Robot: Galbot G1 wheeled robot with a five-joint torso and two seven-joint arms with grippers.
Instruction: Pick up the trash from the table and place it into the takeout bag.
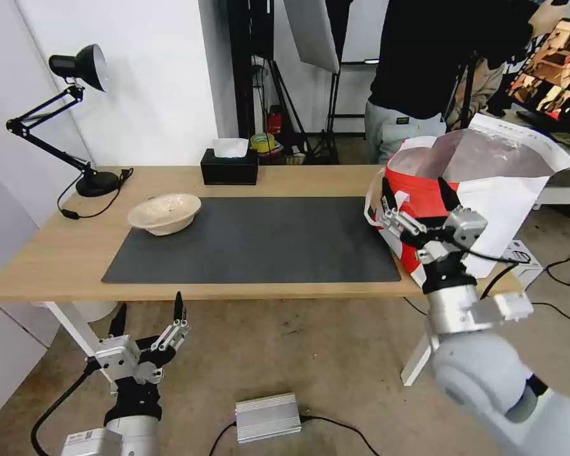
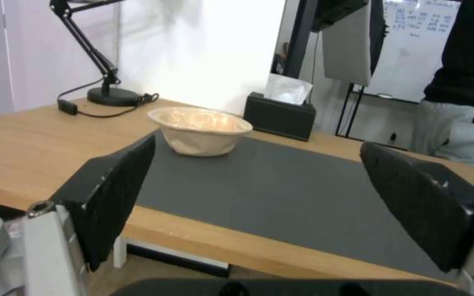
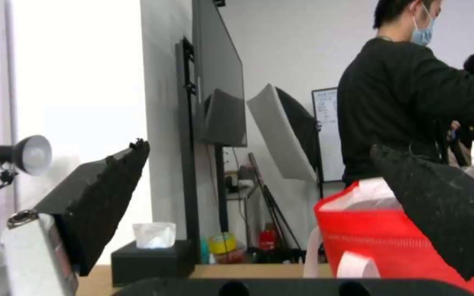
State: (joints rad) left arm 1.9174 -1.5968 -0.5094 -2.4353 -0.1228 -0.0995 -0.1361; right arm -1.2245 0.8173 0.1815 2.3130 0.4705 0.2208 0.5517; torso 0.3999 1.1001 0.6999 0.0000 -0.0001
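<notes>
A shallow beige paper-pulp bowl (image 1: pixel 164 213) rests at the far left corner of the dark grey mat (image 1: pixel 253 244) on the light-wood table (image 1: pixel 50 253); the left wrist view has the bowl (image 2: pixel 200 130) just beyond my fingers. The white and red takeout bag (image 1: pixel 481 196) stands open at the table's right end, foil lining showing, and its red side (image 3: pixel 382 238) appears in the right wrist view. My right gripper (image 1: pixel 418 199) hovers open against the bag's red side. My left gripper (image 1: pixel 149 315) hangs open in front of the table's front edge.
A black tissue box (image 1: pixel 229 166) sits at the table's back edge, a black desk lamp (image 1: pixel 88 177) at the back left. A silver box (image 1: pixel 267 417) with cables lies on the floor. A person stands behind the bag.
</notes>
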